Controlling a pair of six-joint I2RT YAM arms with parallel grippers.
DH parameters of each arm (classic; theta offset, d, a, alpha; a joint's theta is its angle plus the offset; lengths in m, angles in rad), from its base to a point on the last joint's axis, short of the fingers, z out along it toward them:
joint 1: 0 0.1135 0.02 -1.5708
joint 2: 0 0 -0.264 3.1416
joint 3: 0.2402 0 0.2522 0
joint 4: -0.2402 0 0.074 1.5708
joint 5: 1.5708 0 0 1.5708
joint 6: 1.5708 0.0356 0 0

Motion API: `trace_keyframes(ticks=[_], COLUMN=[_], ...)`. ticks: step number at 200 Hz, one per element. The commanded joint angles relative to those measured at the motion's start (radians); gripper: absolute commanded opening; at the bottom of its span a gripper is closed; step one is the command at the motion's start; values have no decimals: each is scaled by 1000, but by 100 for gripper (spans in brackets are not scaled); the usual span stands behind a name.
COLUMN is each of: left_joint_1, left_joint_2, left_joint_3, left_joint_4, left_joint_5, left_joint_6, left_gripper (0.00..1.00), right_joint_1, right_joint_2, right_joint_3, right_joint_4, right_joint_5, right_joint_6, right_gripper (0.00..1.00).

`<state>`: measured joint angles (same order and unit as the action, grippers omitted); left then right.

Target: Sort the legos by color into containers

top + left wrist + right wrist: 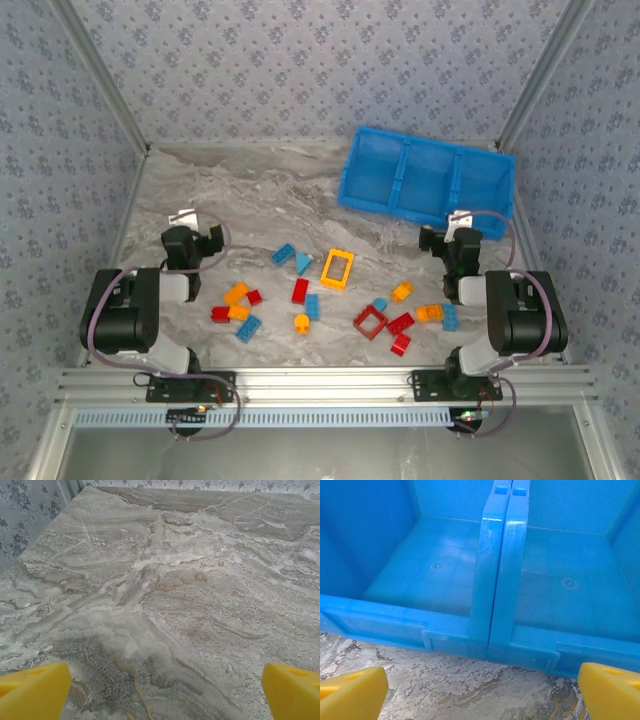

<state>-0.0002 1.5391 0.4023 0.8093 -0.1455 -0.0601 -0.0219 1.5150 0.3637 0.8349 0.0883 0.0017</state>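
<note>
The legos point(300, 291), in red, light blue and orange-yellow, lie scattered on the marble-patterned table point(240, 190) to the near-left of the blue tray point(402, 180) and well apart from it. The yellow frame point(337, 268) lies closer to the tray than the red frame point(369, 322). The right gripper point(482, 695) hovers just before the tray's near wall, facing the divider point(500, 580) between two compartments, its yellow fingers point(350, 692) spread wide and holding nothing. The left gripper point(160, 695) hangs over bare table far left of the tray, its fingers point(32, 690) likewise spread wide and empty.
</note>
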Motion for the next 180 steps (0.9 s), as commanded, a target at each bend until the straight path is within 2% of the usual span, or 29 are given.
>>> trace_keyframes(ticks=[1,133,144,156,164,180], left_joint_1=[7,8,-16,-89,-131,-227], left_joint_2=[-9,-14,-106,-250,-355,-549], left_joint_3=[-2,-4,15,61,73,133], left_joint_4=[25,34,-85,-243,-288,-402], left_joint_5=[6,10,16,-94,-119,-196], left_joint_6=[9,10,43,78,86,100], left_gripper=[98,98,98,98,98,98], right_joint_1=[-7,-6,-6,22,39,64], right_joint_2=[6,6,-6,-126,-227,-401], right_joint_3=[18,19,15,64,134,268], right_joint_4=[-11,-13,-3,-197,-379,-633], right_joint_5=[-10,-9,-12,37,102,127], right_joint_6=[-9,-9,-8,-23,-2,27], right_gripper=[100,100,100,100,100,100])
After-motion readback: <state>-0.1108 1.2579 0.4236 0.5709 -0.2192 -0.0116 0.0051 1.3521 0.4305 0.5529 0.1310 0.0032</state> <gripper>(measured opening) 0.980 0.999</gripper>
